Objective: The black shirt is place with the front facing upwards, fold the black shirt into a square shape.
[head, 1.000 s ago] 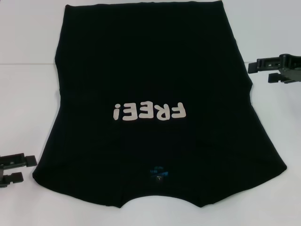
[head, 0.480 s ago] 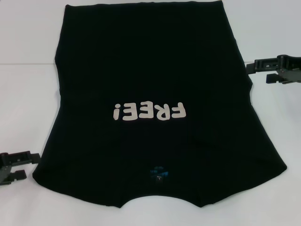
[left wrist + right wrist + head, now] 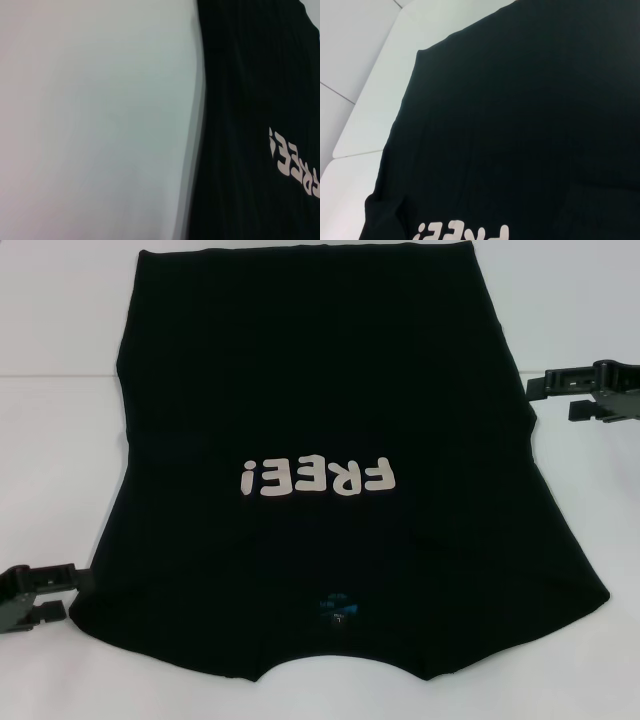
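On the white bench [image 3: 60,440] lies the black shirt [image 3: 320,390], spread flat with its front up; the neck end is near the robot and the bottom hem is at the far end; the big off-white "FREE!" letters [image 3: 318,477] sit across the middle and read upside down from the head view; a small blue label [image 3: 337,606] shows at the neck; the short sleeves spread out on both sides at the near end.

Low on the left side, the left claw [image 3: 62,592] is right at the edge of the left sleeve; its two fingers [image 3: 55,575] are a little apart and hold nothing; whether they touch the cloth I cannot tell.

Over on the right side, the right claw [image 3: 548,397] is just beside the shirt's right edge, about halfway along its side; its two fingers are apart too, with nothing between them.

From the left wrist view, the shirt's edge [image 3: 200,125] runs beside bare white bench; from the right wrist view, black cloth fills most of the picture, with the letters [image 3: 462,232] at one edge.
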`<state>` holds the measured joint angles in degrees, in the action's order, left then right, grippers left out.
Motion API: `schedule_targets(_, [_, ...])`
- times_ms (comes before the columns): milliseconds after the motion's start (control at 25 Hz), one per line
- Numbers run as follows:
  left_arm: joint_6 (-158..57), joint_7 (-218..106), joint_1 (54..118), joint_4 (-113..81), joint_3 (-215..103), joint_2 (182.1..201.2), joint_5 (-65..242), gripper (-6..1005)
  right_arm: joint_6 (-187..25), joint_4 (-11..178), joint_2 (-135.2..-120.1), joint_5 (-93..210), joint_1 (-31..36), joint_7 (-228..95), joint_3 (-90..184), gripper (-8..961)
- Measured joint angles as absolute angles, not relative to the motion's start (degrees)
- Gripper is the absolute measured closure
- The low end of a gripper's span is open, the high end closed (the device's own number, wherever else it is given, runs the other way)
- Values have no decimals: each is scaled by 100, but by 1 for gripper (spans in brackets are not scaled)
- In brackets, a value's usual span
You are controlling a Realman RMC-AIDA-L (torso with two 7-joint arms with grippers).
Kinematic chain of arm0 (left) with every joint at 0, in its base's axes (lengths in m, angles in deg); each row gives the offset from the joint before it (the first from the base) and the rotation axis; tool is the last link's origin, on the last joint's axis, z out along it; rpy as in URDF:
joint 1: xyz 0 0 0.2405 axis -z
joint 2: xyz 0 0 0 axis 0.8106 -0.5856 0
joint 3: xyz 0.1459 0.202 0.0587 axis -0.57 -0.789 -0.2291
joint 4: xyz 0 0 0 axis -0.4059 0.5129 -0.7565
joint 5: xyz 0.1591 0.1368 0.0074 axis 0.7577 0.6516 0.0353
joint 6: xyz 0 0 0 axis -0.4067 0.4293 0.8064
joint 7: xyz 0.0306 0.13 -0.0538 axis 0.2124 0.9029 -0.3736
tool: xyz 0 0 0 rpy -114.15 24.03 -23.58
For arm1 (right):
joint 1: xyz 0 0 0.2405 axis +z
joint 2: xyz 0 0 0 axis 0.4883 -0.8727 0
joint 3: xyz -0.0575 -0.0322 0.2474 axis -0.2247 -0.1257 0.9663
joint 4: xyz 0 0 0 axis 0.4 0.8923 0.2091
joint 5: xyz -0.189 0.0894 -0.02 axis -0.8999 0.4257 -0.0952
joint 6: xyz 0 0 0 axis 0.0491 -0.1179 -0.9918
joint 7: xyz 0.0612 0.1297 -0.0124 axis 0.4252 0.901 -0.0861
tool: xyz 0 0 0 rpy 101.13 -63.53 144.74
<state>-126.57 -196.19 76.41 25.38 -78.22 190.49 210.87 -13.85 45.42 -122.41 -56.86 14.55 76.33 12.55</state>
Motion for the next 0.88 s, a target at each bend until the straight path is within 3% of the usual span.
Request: schedule_targets(880, [-12707,-19676,7821,2542,-7821,19209,21202,249,-1350,4535,-12241,-5675,1445,7614,1269,34])
